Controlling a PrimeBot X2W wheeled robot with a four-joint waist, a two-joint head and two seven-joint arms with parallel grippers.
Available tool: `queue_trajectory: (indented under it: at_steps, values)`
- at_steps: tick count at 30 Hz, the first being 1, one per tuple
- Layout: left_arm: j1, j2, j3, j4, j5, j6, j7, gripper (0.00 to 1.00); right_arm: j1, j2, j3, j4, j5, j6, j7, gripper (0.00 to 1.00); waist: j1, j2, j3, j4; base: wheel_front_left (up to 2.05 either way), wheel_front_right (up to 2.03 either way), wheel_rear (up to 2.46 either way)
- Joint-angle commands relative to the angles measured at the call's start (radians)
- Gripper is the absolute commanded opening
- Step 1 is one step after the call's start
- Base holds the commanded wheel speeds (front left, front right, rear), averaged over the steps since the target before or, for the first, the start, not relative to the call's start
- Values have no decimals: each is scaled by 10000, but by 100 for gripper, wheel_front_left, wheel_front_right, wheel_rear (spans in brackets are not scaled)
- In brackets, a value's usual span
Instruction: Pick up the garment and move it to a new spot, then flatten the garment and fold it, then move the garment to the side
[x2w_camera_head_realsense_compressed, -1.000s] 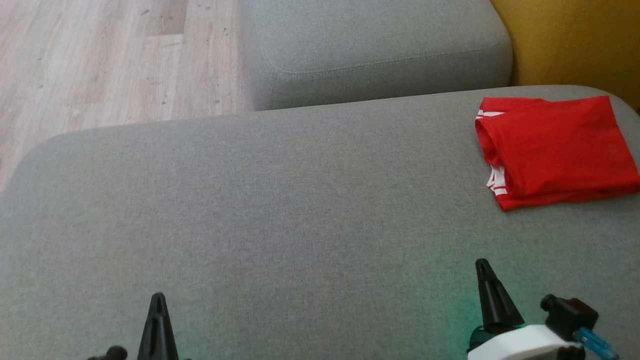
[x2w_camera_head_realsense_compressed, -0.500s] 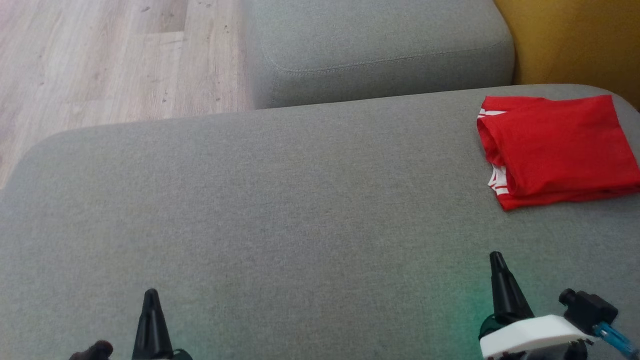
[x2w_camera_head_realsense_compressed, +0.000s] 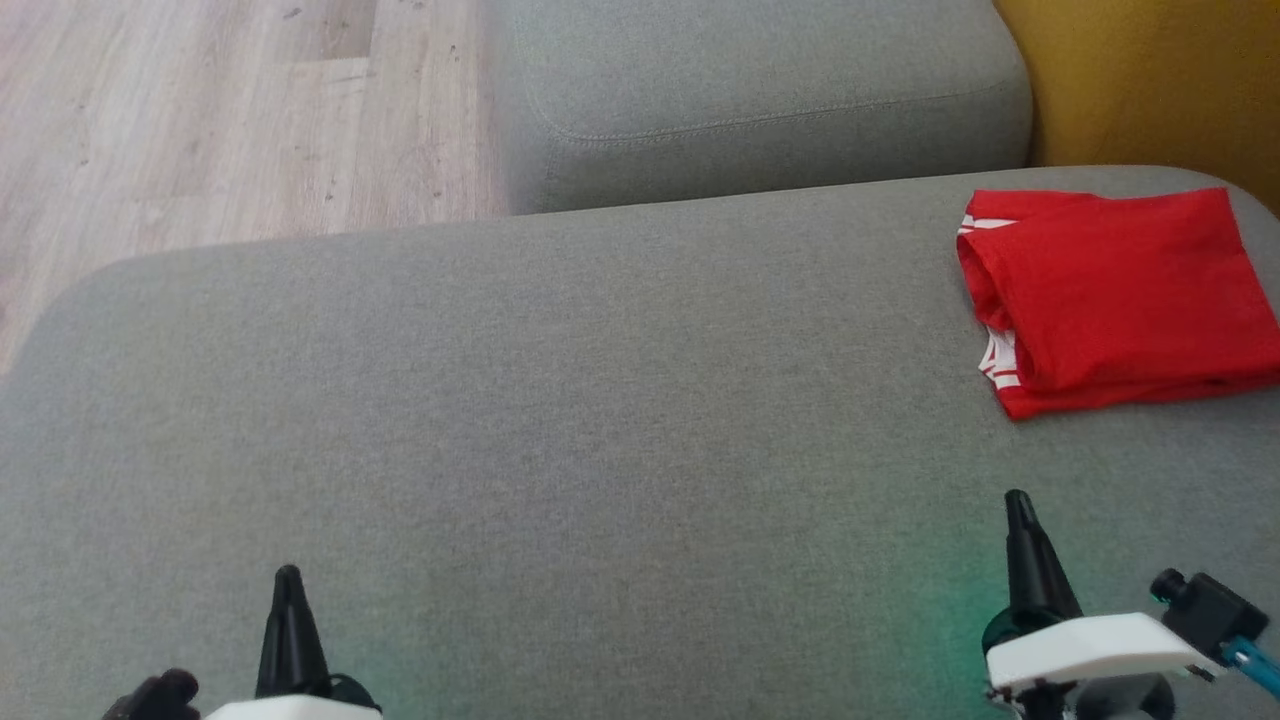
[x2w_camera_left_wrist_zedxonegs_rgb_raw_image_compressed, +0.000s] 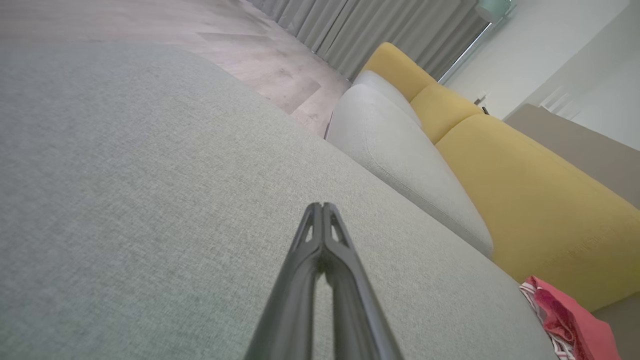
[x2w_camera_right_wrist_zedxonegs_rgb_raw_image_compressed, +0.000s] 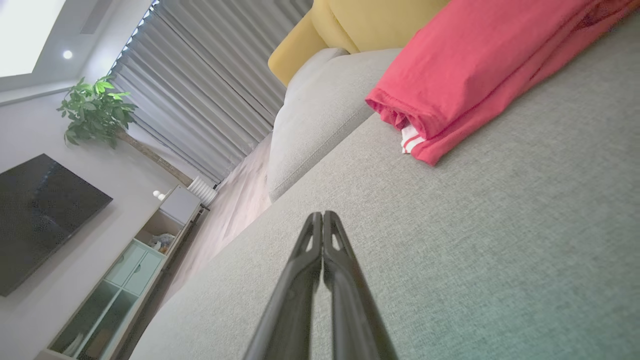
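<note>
The left gripper (x2w_camera_head_realsense_compressed: 287, 574), at the lower left of the head view, is clenched: in its wrist view the two dark fingers (x2w_camera_left_wrist_zedxonegs_rgb_raw_image_compressed: 300, 280) press together at the tips with nothing between them. The right gripper (x2w_camera_head_realsense_compressed: 1017, 498), at the lower right, is likewise closed and empty, its fingers (x2w_camera_right_wrist_zedxonegs_rgb_raw_image_compressed: 295, 285) meeting at the tip in its own wrist view. Whether either tip touches the fabric below it cannot be told.

Both grippers are over a broad grey cushion (x2w_camera_head_realsense_compressed: 600, 400) that spans the lower two thirds of the head view. The garment (x2w_camera_head_realsense_compressed: 1120, 300) — red, folded, with white stripes at its left edge — lies on this cushion at the right edge of the frame, well apart from the left gripper and nearer the right one. A second grey cushion (x2w_camera_head_realsense_compressed: 750, 90) sits at the top centre, a yellow sofa (x2w_camera_head_realsense_compressed: 1150, 80) at the upper right, and a pale wooden floor (x2w_camera_head_realsense_compressed: 200, 120) at the upper left. The right wrist view adds grey curtains (x2w_camera_right_wrist_zedxonegs_rgb_raw_image_compressed: 200, 90), a leafy plant (x2w_camera_right_wrist_zedxonegs_rgb_raw_image_compressed: 95, 110), a dark screen (x2w_camera_right_wrist_zedxonegs_rgb_raw_image_compressed: 40, 215) on the wall and a low cabinet (x2w_camera_right_wrist_zedxonegs_rgb_raw_image_compressed: 140, 260).

The garment's right side is cut off by the frame edge in the head view, and in the left wrist view a small corner of it (x2w_camera_left_wrist_zedxonegs_rgb_raw_image_compressed: 570, 320) shows at the lower right.
</note>
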Motion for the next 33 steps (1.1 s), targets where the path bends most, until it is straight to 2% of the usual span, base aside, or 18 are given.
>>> queue_trajectory:
  at_steps: [1, 33]
  values:
    - [-494, 150, 220, -260, -215, -56, 60, 0, -562, -178, 9, -346, 232, -3, 65, 0, -1, 0, 2, 1, 0, 0, 0]
    - [-1319, 182, 708, 81, -3923, -503, 967, 0, -1053, -216, -688, -376, 3809, -5, 949, 0, -1, 0, 112, 62, 0, 0, 0]
